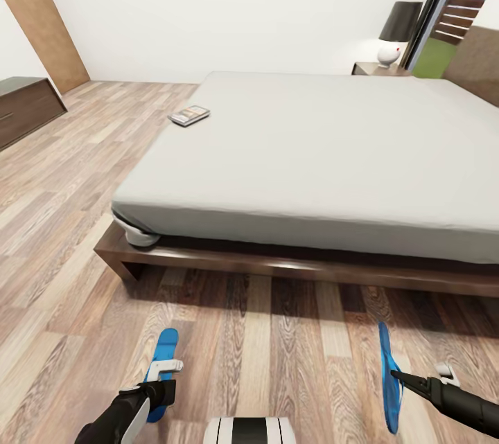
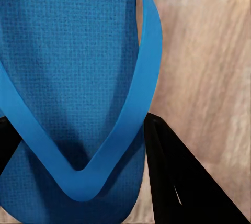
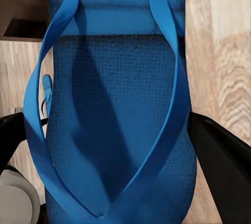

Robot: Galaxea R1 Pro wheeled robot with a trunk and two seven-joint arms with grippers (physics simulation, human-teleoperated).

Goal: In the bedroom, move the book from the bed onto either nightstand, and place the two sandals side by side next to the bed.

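Note:
The book (image 1: 188, 115) lies on the left edge of the pale grey bed (image 1: 312, 153). One nightstand (image 1: 378, 69) stands beyond the bed by the window. Above the floor in front of the bed frame, my left gripper (image 1: 161, 380) is shut on one blue sandal (image 1: 165, 350), which is nearly flat. In the left wrist view this sandal (image 2: 68, 62) sits between the black fingers (image 2: 178, 182) of the left gripper (image 2: 78, 124). To the right, the right gripper (image 1: 396, 376) is shut on the other sandal (image 1: 389, 388), tipped on edge. In the right wrist view the right gripper (image 3: 104, 124) straddles that sandal (image 3: 115, 130).
A long dark low dresser (image 1: 24, 108) stands against the left wall beside a wooden door panel (image 1: 41, 11). A white lamp with a dark shade (image 1: 396, 35) tops the nightstand. Wood-plank floor (image 1: 277, 361) runs between me and the bed frame (image 1: 277, 265).

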